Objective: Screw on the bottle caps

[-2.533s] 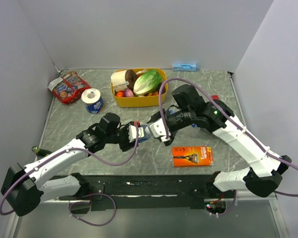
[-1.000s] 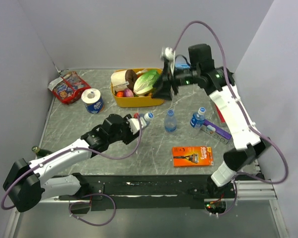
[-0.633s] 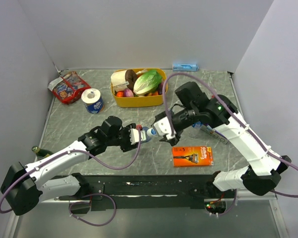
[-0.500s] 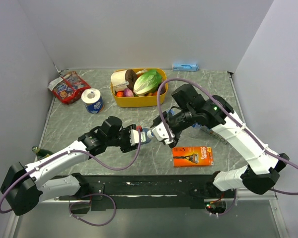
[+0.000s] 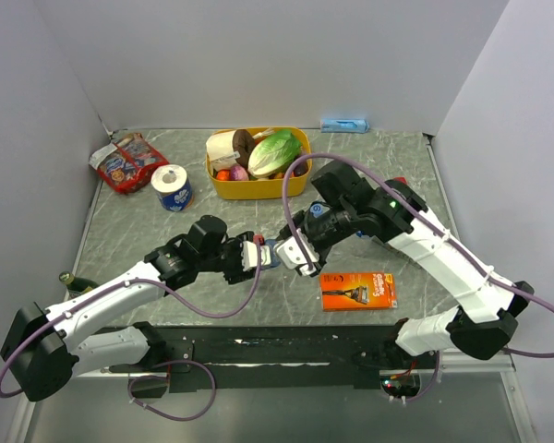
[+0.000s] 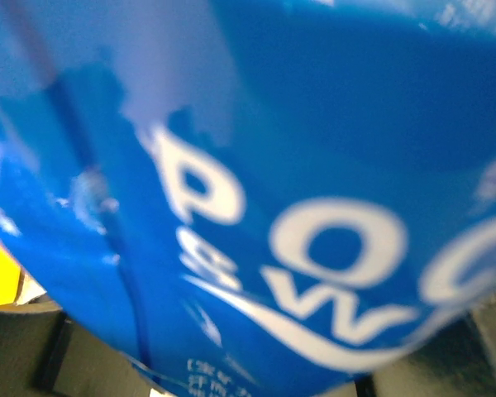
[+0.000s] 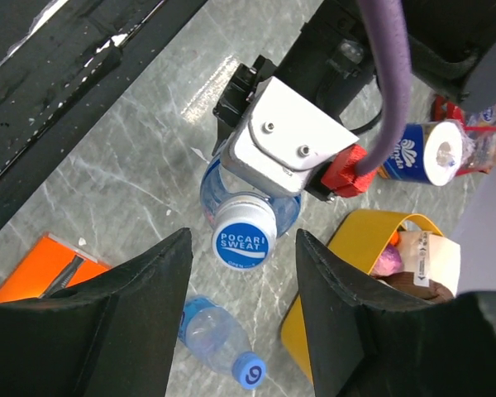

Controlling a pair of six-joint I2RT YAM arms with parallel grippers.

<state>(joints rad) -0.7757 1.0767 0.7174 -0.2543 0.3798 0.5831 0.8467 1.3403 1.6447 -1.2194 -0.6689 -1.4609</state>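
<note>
My left gripper is shut on a clear bottle with a blue label and holds it tilted over the table's middle. The label fills the left wrist view. In the right wrist view the bottle's blue cap sits on its neck and faces the camera. My right gripper is open, one finger on each side of that cap, not touching it. It shows in the top view too. A second capped bottle is on the table just beyond. The third bottle is hidden.
A yellow tub of vegetables stands at the back. An orange razor pack lies front right. A toilet roll and a snack pack are at the back left. A green glass bottle is at the left edge.
My right gripper has hardly moved and is still by the cap of the held bottle. My left gripper has kept its hold on the bottle.
</note>
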